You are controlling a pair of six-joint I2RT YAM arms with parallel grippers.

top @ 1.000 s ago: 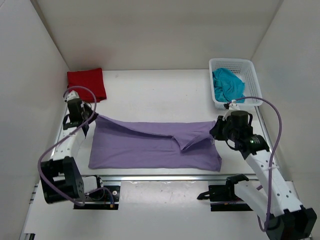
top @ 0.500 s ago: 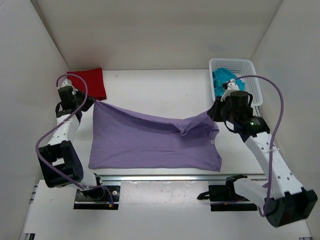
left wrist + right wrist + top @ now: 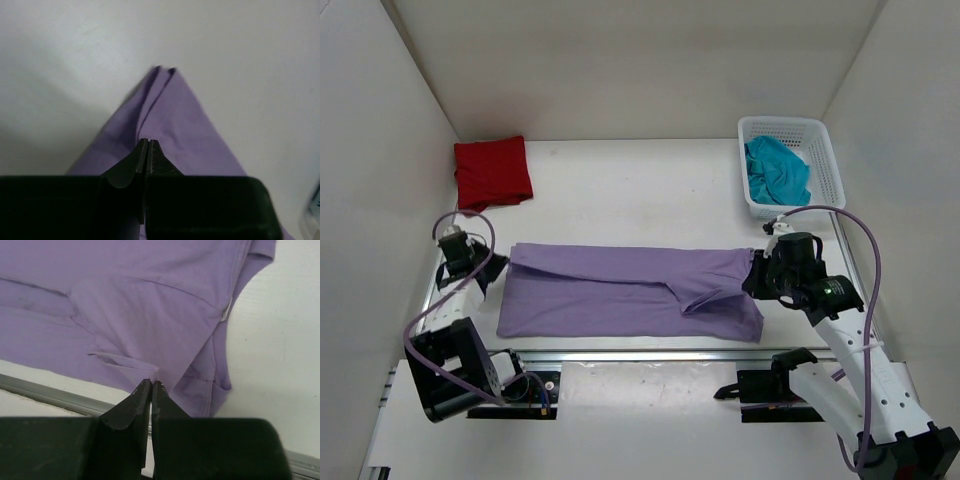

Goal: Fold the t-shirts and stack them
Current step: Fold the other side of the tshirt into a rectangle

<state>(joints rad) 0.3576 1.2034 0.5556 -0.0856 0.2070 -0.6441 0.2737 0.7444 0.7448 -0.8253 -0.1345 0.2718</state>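
1. left gripper point(image 3: 148, 143): black jaws pinched together on the far-left corner of the lavender purple cloth t-shirt point(image 3: 620, 290). in the left wrist view the cloth runs out from the tips to a doubled point lying on the white table point(image 3: 640, 190).
2. right gripper point(image 3: 151, 384): jaws clamped on a small raised fold of the same shirt, at its right end.
3. labels: a small pale tab point(image 3: 223, 315) sits at the shirt's edge in the right wrist view. it is too small to read.
4. the lavender shirt lies as a long flat band across the near part of the table, spanning left to right between the two grippers. a loose flap is folded over near its right end.
5. a deep red cloth t-shirt point(image 3: 493, 172) lies folded roughly square at the far-left corner, well apart from the left gripper.
6. a teal blue-green cloth t-shirt point(image 3: 777, 168) lies bunched inside the white plastic mesh basket point(image 3: 825, 150) at the far right, beyond the right gripper.
7. edges: the lavender shirt's near hem lies just beside the grey metal rail point(image 3: 650, 355).
8. white walls point(image 3: 620, 60) close in on the left, right and far sides. table surface shows between the lavender shirt and the far wall.
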